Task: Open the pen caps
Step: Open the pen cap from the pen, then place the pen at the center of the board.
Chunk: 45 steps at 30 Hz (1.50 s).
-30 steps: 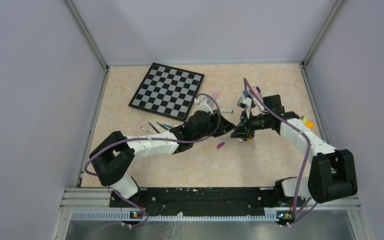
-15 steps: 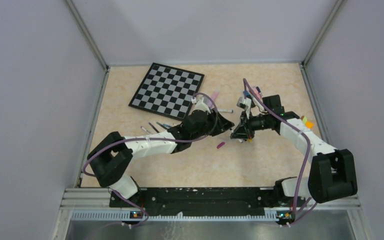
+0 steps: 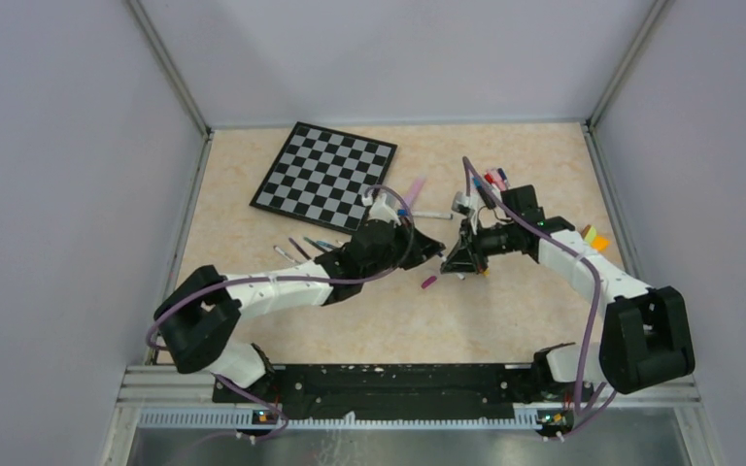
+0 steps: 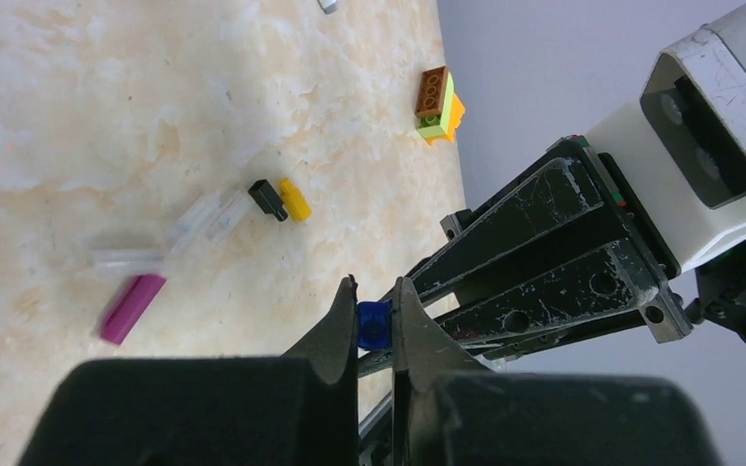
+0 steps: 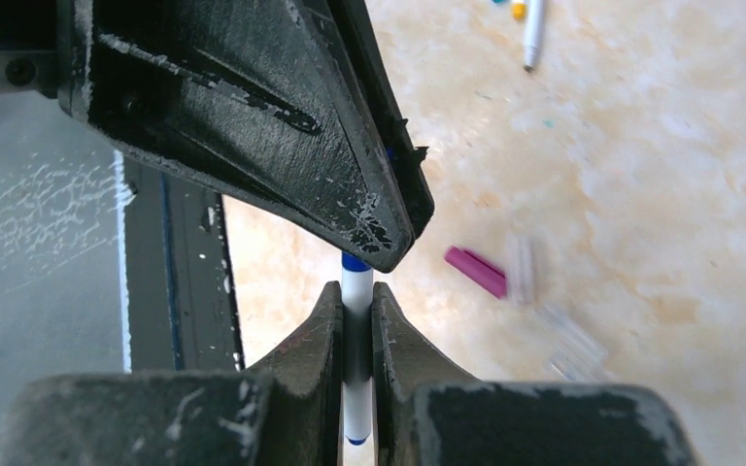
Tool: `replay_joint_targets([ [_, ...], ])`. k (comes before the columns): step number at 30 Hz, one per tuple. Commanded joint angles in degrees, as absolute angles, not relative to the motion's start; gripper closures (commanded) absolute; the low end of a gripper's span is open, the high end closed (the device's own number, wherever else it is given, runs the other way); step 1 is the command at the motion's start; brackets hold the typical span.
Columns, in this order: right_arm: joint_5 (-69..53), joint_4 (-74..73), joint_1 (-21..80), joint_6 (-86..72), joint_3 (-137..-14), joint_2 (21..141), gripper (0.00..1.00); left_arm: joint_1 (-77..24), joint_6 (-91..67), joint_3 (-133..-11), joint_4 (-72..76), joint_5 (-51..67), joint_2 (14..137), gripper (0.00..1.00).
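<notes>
Left gripper [image 4: 376,293] pinches blue cap [image 4: 373,325]; right gripper [image 5: 356,297] clamps white pen [image 5: 356,280].

Right pincer [image 5: 356,288] scuffed matt plastic (pen [image 5: 356,417] smooth).

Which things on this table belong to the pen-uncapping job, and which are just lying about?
Part of the job:
- white pen, clamped in the right gripper
- blue cap, pinched by the left gripper
- loose purple cap, black cap, yellow cap
- other pens

Just lying about:
- chessboard
- toy bricks
</notes>
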State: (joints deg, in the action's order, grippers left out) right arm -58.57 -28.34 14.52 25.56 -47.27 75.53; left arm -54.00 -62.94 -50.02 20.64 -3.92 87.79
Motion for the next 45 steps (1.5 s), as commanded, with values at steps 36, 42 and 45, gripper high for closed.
replay_joint_targets([
  [36, -27.99, -32.37, 35.09, 20.4, -85.63, 110.74, 0.9, -39.05, -45.85, -20.57, -11.96, -13.98, 20.47, 1.0],
  [42, -26.88, -36.4, 36.43, 17.97, -96.96, 121.55, 0.87, -39.07, -43.96, -21.04, -15.85, -15.89, 17.09, 0.99],
  [45, -26.2, -37.0, 37.04, 17.18, -99.05, 124.04, 0.86, -39.11, -43.5, -20.89, -16.55, -16.28, 16.63, 0.99],
])
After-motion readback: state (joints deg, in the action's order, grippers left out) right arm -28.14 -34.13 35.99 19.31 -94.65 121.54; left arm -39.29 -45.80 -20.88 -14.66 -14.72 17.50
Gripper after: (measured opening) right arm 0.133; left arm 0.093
